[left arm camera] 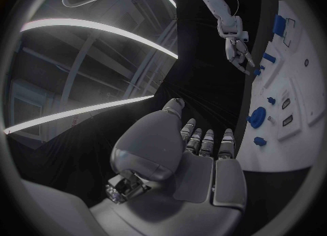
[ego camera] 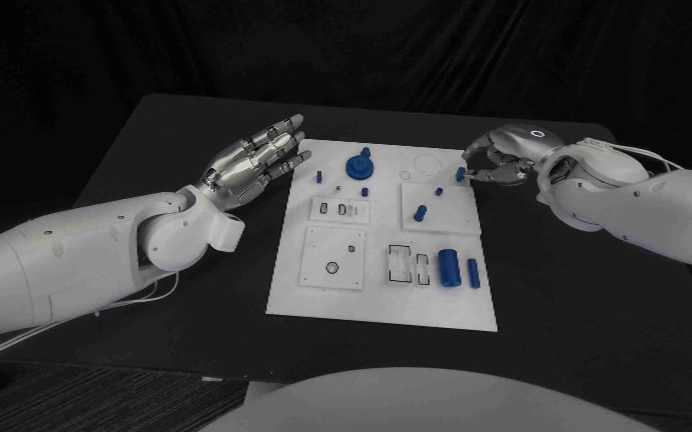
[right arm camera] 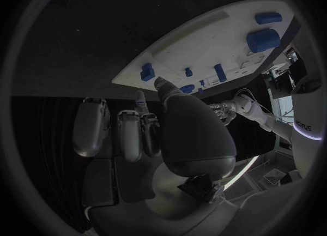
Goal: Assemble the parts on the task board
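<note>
The white task board (ego camera: 332, 292) lies in the middle of the black table. Several blue parts sit on it: a round knobbed piece (ego camera: 359, 165), a slanted peg (ego camera: 421, 214), a thick cylinder (ego camera: 449, 267) and a slim peg (ego camera: 473, 272). My left hand (ego camera: 260, 162) hovers flat, fingers stretched out, beside the board's far left edge, holding nothing. My right hand (ego camera: 498, 162) is curled at the board's far right corner, its fingertips at a small blue part (ego camera: 462, 174). In the right wrist view the thumb tip (right arm camera: 161, 85) reaches that small blue part (right arm camera: 147, 72); whether it is pinched is unclear.
The board carries raised white plates with slots and holes (ego camera: 333, 257), (ego camera: 408, 264). Black tabletop (ego camera: 173, 142) surrounds the board, with a dark curtain behind. In the left wrist view the board (left arm camera: 300, 100) shows past my left hand (left arm camera: 198, 159), and my right hand (left arm camera: 238, 56) shows beyond it.
</note>
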Action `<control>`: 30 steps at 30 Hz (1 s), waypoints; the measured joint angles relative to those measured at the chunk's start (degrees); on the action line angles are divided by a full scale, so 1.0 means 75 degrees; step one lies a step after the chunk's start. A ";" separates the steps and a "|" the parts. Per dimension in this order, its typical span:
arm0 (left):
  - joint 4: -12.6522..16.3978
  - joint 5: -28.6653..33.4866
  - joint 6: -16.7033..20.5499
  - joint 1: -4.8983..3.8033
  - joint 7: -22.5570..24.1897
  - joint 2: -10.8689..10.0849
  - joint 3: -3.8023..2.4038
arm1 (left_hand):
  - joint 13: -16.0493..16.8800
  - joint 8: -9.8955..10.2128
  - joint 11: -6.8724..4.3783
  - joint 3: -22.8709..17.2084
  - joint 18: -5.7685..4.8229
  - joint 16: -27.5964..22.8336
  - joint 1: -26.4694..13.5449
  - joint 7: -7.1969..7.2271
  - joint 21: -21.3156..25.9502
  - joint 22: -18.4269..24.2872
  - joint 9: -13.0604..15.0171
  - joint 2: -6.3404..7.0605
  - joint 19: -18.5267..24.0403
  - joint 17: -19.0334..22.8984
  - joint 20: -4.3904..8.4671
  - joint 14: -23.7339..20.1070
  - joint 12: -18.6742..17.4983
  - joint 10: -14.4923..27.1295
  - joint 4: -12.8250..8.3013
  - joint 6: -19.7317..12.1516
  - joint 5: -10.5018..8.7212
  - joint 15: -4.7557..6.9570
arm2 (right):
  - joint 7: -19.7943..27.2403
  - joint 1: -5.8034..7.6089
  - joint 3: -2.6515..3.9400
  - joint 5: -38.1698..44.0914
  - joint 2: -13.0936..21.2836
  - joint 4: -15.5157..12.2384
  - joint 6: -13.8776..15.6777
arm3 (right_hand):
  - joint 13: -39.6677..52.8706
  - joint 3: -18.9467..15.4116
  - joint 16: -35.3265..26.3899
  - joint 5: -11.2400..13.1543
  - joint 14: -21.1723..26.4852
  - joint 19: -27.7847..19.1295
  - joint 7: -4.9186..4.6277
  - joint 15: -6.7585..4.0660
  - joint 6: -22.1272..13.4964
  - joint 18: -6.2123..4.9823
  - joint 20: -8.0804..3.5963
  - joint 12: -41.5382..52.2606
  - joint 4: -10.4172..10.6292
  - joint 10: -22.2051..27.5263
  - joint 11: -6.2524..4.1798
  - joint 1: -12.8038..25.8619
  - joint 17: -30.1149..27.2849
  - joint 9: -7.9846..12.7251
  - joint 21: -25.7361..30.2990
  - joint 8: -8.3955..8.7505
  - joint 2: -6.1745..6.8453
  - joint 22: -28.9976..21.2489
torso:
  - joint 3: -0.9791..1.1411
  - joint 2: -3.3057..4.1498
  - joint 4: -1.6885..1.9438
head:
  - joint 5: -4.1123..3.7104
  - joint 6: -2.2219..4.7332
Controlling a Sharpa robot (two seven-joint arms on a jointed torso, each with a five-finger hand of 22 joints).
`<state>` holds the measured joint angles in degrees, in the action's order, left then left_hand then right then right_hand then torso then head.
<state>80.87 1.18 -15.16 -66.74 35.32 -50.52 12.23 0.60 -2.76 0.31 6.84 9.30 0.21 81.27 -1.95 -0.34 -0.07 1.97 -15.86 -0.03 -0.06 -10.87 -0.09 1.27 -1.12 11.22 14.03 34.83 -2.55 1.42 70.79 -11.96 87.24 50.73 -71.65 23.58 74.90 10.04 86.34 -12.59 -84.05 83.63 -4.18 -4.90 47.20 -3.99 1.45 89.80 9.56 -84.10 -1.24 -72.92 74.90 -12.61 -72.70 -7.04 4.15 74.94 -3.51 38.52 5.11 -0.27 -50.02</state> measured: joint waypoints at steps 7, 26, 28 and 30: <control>-0.0005 0.0000 -0.0010 0.0004 0.0000 0.0004 0.0000 | 0.0000 0.0000 0.0000 0.0000 0.0000 0.0000 0.0000 0.0000 0.0000 0.0000 0.0000 0.0000 0.0000 0.0002 0.0000 0.0000 0.0000 0.0000 0.0000 0.0000 0.0000 0.0000 | -0.0049 -0.0031 0.0001 0.0000 -0.0094 0.0114 -0.0011 | 0.0000 -0.0043 -0.0065 0.0060 0.0000 -0.0027 0.0000 0.0000 0.0000 0.0000 0.0027 0.0000 0.0000 0.0028 0.0028 0.0000 0.0000 -0.0075 0.0064 -0.0136 0.0000 -0.0001 | -0.0001 0.0000 0.0002 | -0.0010 0.0002; -0.0017 0.0000 -0.0042 0.0012 -0.0006 0.0009 0.0001 | -0.0001 0.0000 0.0000 -0.0032 0.0000 0.0000 0.0000 0.0000 0.0000 -0.0001 0.0000 0.0000 0.0000 -0.0001 0.0000 0.0029 0.0000 0.0000 -0.0032 0.0000 0.0000 -0.0028 | -0.0112 -0.0159 0.0002 -0.0001 -0.0330 0.0370 -0.0115 | 0.0005 -0.0149 -0.0154 0.0148 0.0028 -0.0054 -0.0055 0.0028 -0.0055 -0.0001 0.0054 0.0000 -0.0065 0.0028 0.0027 -0.0091 0.0000 -0.0297 0.0228 -0.0509 -0.0013 -0.0002 | -0.0002 0.0006 0.0006 | -0.0005 0.0003; -0.0020 0.0000 -0.0046 0.0014 -0.0007 0.0011 -0.0001 | -0.0001 0.0000 0.0000 -0.0032 0.0000 0.0000 0.0000 0.0000 0.0000 -0.0002 0.0000 0.0000 0.0000 -0.0001 0.0000 0.0029 0.0000 0.0000 -0.0032 0.0000 0.0000 -0.0028 | -0.0113 -0.0168 0.0002 -0.0001 -0.0357 0.0397 -0.0121 | 0.0005 -0.0159 -0.0178 0.0110 0.0007 -0.0054 -0.0055 0.0048 -0.0055 -0.0001 0.0054 0.0000 -0.0075 0.0028 0.0027 -0.0089 0.0000 -0.0350 0.0257 -0.0593 -0.0011 -0.0003 | -0.0002 0.0007 0.0006 | -0.0011 0.0003; -0.0022 0.0000 -0.0049 0.0015 -0.0008 0.0013 -0.0001 | -0.0001 0.0000 0.0000 -0.0032 0.0000 0.0000 0.0000 0.0000 0.0000 -0.0002 0.0000 0.0000 0.0000 -0.0001 0.0000 0.0029 0.0000 0.0000 -0.0032 0.0000 0.0000 -0.0028 | -0.0113 -0.0176 0.0002 -0.0001 -0.0387 0.0428 -0.0127 | 0.0005 -0.0179 -0.0179 0.0029 0.0007 -0.0054 -0.0097 0.0048 -0.0097 -0.0001 0.0054 0.0000 -0.0095 0.0028 0.0027 -0.0130 0.0000 -0.0414 0.0257 -0.0689 -0.0051 -0.0003 | -0.0002 0.0007 0.0006 | -0.0011 0.0003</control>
<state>80.70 1.18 -15.53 -66.62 35.26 -50.42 12.22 0.59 -2.76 0.31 6.60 9.30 0.21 81.27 -1.95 -0.34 -0.09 1.97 -15.86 -0.03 -0.07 -10.87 0.13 1.26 -1.12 10.98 14.03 34.83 -2.77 0.58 69.47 -11.94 87.24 47.83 -68.44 22.62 74.94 8.70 84.99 -12.37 -83.99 83.23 -4.91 -4.54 46.48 -3.99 1.85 89.80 8.85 -83.89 -1.04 -73.90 74.90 -15.71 -70.77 -12.21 3.76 74.92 -3.53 38.58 5.15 -0.36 -49.99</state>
